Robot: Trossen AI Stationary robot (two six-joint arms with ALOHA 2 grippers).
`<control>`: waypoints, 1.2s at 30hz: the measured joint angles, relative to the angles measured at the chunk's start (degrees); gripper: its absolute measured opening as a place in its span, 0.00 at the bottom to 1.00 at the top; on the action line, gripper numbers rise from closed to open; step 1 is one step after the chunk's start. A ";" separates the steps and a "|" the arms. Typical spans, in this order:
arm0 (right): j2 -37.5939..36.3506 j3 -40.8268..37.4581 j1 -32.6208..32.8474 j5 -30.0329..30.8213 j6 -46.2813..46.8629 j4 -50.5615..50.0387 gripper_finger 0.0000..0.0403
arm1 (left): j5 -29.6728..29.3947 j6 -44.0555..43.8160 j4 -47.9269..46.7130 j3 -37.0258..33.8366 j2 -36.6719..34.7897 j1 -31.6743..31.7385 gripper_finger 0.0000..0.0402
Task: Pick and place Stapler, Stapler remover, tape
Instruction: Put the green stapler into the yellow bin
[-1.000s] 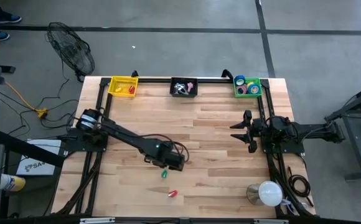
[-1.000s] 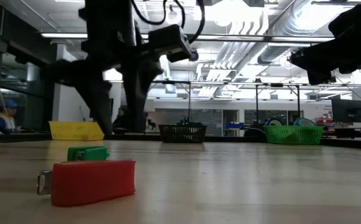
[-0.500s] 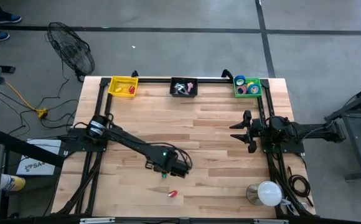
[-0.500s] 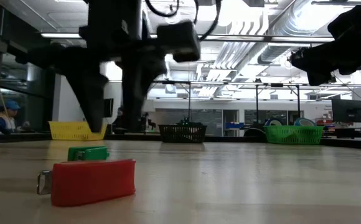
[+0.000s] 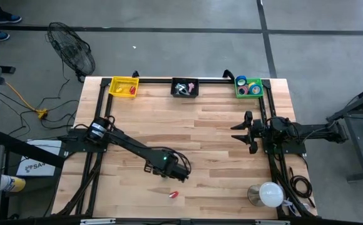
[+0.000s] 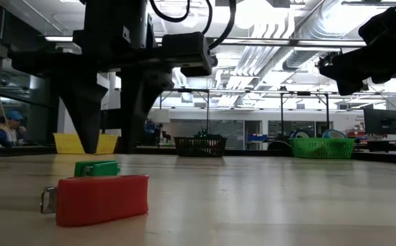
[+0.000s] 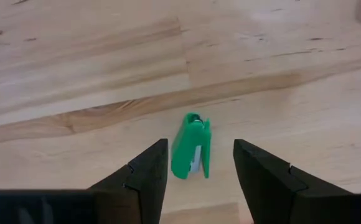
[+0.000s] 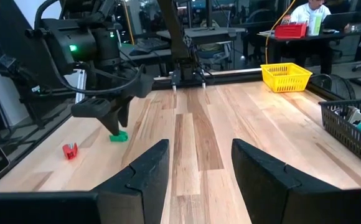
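**Q:** Going left to right across the table, what was there?

**A:** At eleven o'clock stood the yellow basket (image 5: 124,86) with a red piece in it. My left gripper (image 5: 169,175) hung over the near half, about six o'clock. Under it lay the green stapler (image 7: 192,145) on the bare wood, flat, between my two fingers (image 7: 144,176) but touching neither. The jaws were open with room on both sides, holding nothing. Just nearer the front edge, apart from the green one, lay the red stapler (image 5: 174,195). At twelve o'clock was the black basket (image 5: 185,88), with some small things in it that I could not make out. At one o'clock, the green basket (image 5: 248,88) held the tape (image 5: 241,80) rolls. My right gripper (image 5: 241,130) waited at three o'clock, jaws apart and empty.

**Q:** So which step was it?

**A:** By my reckoning, the pick of the green stapler. The tape looked done; two staplers were left on the table.

**Q:** How would you do it well?

**A:** Come straight down until the fingertips were just off the wood, keeping the body centred in the gap. It lay roughly along my fingers, a little tilted, so I would close across its narrow width. Closing slowly matters: a light plastic piece will likely skid if one finger meets it first. Then lift clear before swinging toward eleven o'clock, since the yellow basket seemed to be the one for it.

**Q:** Any risk?

**A:** Grazing the red stapler nearby, or pinching only the tip.
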 joint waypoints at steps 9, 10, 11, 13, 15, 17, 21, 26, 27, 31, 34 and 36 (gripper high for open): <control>-0.02 0.00 -0.01 0.00 0.00 0.00 0.41 | 1.34 -0.55 1.14 -0.02 1.19 -0.02 0.44; -0.04 0.00 -0.01 0.02 0.00 0.00 0.41 | 1.56 -0.55 1.66 0.02 1.47 -0.02 0.44; -0.02 0.02 -0.01 0.02 0.00 0.00 0.41 | 1.84 -0.51 1.63 -0.04 1.74 -0.02 0.44; -0.02 0.00 0.01 0.02 0.00 0.00 0.41 | 2.52 -0.54 1.22 -0.13 1.99 -0.02 0.44; -0.02 0.00 -0.01 0.02 -0.01 0.00 0.41 | 3.44 -0.49 2.32 0.02 2.43 -0.02 0.44; -0.03 0.00 -0.01 0.02 0.00 0.00 0.41 | 4.14 -0.46 1.30 -0.15 2.72 -0.02 0.44; -0.02 0.02 -0.01 0.02 0.00 0.00 0.41 | 4.00 -0.33 2.52 -0.07 3.34 -0.02 0.44; -0.01 0.00 -0.01 0.02 -0.01 0.00 0.41 | 4.02 -0.26 2.46 -0.09 3.34 -0.02 0.44; -0.02 0.00 0.01 0.02 0.00 0.00 0.41 | 4.02 -0.38 2.61 -0.07 3.34 -0.02 0.44; -0.02 0.00 0.01 0.02 0.00 0.00 0.41 | 5.64 -0.38 2.80 -0.07 3.34 -0.01 0.44; -0.02 0.00 0.00 0.02 0.00 0.00 0.41 | 6.16 -0.39 2.81 -0.07 3.34 -0.02 0.44; -0.02 0.00 -0.01 0.02 0.00 0.00 0.41 | 6.34 -0.40 2.78 -0.07 3.34 -0.02 0.44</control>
